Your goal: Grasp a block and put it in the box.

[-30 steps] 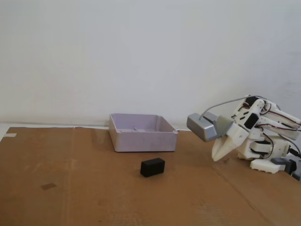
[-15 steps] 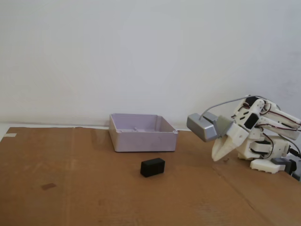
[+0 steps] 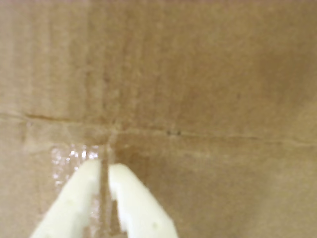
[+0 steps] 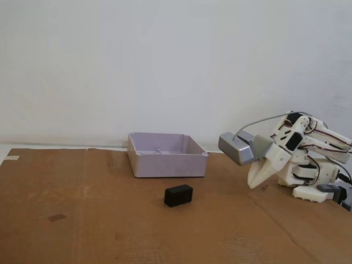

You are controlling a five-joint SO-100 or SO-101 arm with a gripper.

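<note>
Fixed view, table: brown cardboard sheet covers the table, reaching from the left edge of the picture to the right, with a white wall behind it.
Far edge: the cardboard ends in a straight line at the foot of the wall, just behind the box.
Open room: bare cardboard lies left of the box and across the whole near part of the table; only a small dark mark shows near the left.
Box: the box stands at the far middle of the table, upright; what shows of its inside holds nothing.
Block: the block lies on the cardboard just in front of the box's near wall, towards its right end, apart from it.
Arm: the white arm sits folded low at the right side of the table, a grey camera housing on its wrist.
Hand: the hand points down and to the left, its tip just above the cardboard.
Hand state: in the wrist view the two white fingers of the hand lie almost together, only a thin slit between them, and nothing is held.
Block to hand: the block is well to the left of the hand and slightly nearer, with bare cardboard between them.
Wrist view, ground: only cardboard with a crease across it.
</note>
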